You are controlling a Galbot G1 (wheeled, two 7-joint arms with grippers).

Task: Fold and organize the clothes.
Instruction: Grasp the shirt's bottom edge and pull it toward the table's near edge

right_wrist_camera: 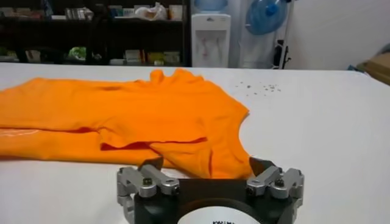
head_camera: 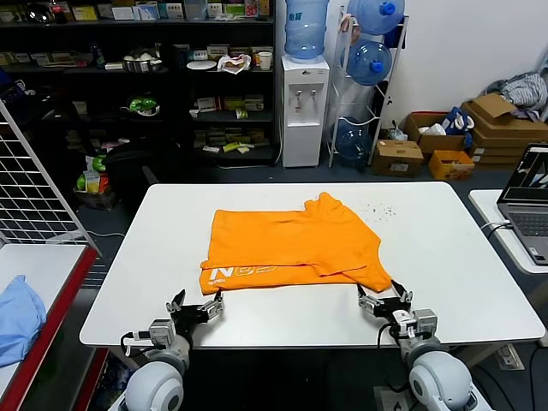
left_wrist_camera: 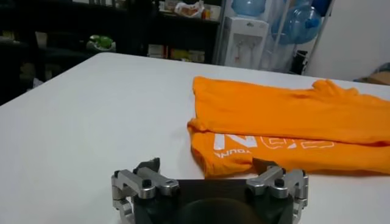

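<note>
An orange shirt (head_camera: 295,248) was seen lying partly folded on the white table (head_camera: 445,257), ahead of both grippers and between them. White lettering (head_camera: 248,272) was shown on the strip of the shirt's near edge, closer to the left gripper (head_camera: 196,306). One sleeve (head_camera: 330,204) was seen sticking out at the shirt's far edge, on the side away from the grippers.

The left gripper was held low over the table's near edge, right at the shirt's lettered corner, one fingertip reaching the cloth's edge. It was spread wide, with the shirt's corner between the fingers (left_wrist_camera: 148,179) but not gripped. In the left wrist view the shirt (left_wrist_camera: 292,125) was seen ahead of the left gripper (left_wrist_camera: 207,176) and off toward the right arm's side, the lettering (left_wrist_camera: 268,146) nearest to it.

The right gripper (head_camera: 384,301) was held low near the shirt's other near corner, just beside the cloth; contact could not be judged. It was also spread wide and empty. In the right wrist view the shirt (right_wrist_camera: 122,115) was seen directly ahead of the right gripper (right_wrist_camera: 207,173), a folded flap (right_wrist_camera: 201,149) lying closest to the fingers (right_wrist_camera: 149,176).

Small dark specks (head_camera: 377,208) were noted on the table beyond the shirt, on the right gripper's side. A light blue cloth (head_camera: 17,317) was seen on a side surface, well apart from the left gripper.
</note>
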